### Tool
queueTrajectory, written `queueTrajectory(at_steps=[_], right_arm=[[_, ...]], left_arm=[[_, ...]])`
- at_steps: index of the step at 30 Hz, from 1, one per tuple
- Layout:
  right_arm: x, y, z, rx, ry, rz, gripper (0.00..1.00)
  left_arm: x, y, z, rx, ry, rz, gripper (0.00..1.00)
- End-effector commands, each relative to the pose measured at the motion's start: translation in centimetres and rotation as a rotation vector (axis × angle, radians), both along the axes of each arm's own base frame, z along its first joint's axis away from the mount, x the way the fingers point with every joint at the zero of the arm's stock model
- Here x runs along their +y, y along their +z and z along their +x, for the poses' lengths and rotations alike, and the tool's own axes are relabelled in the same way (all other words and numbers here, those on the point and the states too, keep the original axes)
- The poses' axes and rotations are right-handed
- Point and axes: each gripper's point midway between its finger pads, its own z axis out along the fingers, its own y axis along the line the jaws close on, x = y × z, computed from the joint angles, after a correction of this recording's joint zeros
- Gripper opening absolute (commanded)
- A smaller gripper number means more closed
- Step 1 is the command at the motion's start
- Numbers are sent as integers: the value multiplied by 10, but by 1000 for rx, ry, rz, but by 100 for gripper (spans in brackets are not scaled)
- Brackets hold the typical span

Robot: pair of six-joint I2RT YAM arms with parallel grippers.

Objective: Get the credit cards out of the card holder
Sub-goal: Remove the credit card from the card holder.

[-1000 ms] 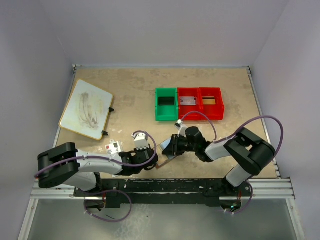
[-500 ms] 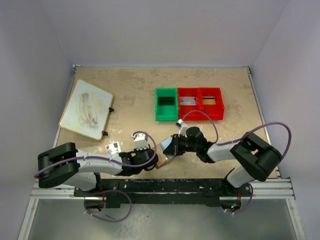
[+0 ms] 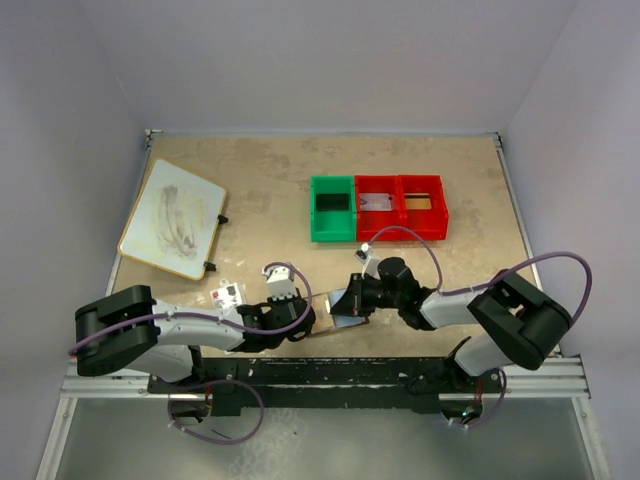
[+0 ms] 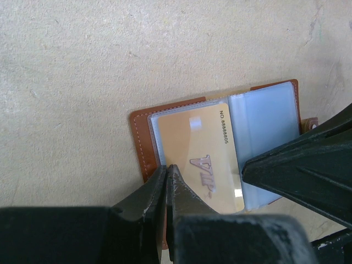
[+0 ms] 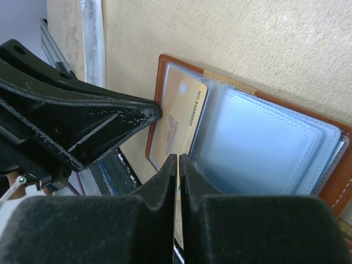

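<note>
Currently the card holder (image 4: 141, 137) lies open near the table's (image 3: 450, 170) front edge, with the golden card (image 4: 198, 159) in its clear pocket. The left gripper (image 4: 166, 175) is pinched shut on the holder's brown edge. The right gripper (image 5: 177, 162) is closed on the golden card's end. Bare tabletop separates the holder from the bins (image 3: 378, 232); the middle red one holds a silvery card (image 3: 376, 203).

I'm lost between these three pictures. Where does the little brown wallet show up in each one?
Top external: card holder, low centre, between the left gripper and right gripper.
Left wrist: card holder centre-right, lying open.
Right wrist: card holder upper right, blue pockets showing.
Shared landmark: the gold card at its left end in both wrist views; small but visible from above.
</note>
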Motion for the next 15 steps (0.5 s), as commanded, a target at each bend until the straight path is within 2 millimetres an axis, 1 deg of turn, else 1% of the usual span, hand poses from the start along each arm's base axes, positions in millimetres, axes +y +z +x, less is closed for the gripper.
queueTrajectory(at_steps=[1,3,6,9,15], right_arm=[[0,0,-7,36,20,21,12],[-2,-2,-8,43,2,31,21],[-5,-4,-12,61,-10,36,25],[-4,-3,-16,71,2,49,26],[2,-1,-25,90,37,98,23]], left_arm=[[44,-43,-31,132,-63,203,0],[45,-43,-31,133,-63,205,0],[44,-43,-31,131,-63,204,0],[43,-43,-31,129,-66,204,0],[41,-41,-30,128,-70,208,0]])
